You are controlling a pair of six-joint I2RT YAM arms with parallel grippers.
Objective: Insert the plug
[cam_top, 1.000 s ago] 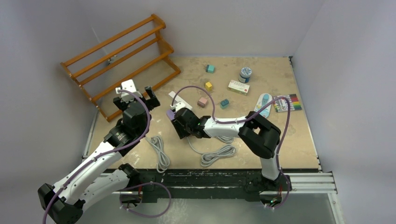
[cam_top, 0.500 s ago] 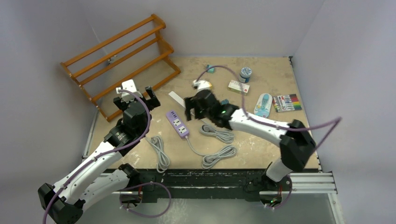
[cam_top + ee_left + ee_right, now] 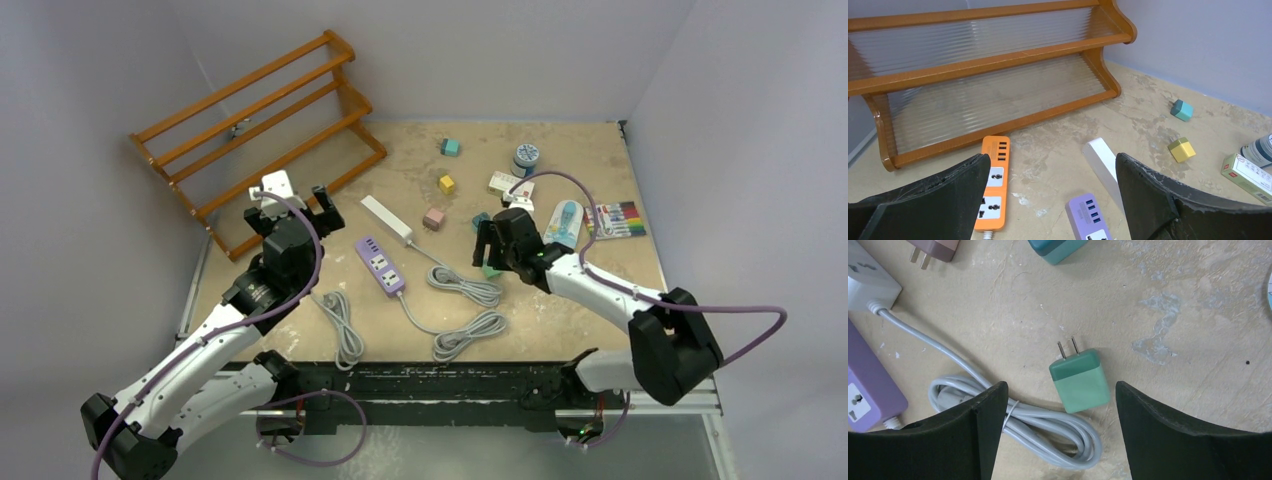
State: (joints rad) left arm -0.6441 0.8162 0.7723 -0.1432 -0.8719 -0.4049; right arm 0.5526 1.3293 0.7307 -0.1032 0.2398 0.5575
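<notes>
Plug (image 3: 1079, 382) flat on table (image 3: 1198, 315), prongs pointing away; bare table beyond prongs and to right. Coiled cable (image 3: 1048, 425) just beside its near-left corner (tight there). Plug lies below fingers of right gripper (image 3: 1060, 390), spread wide, touching nothing. Purple strip (image 3: 868, 385) far left. Left gripper (image 3: 1048, 165) spread too, empty, near rack (image 3: 988, 60).
</notes>
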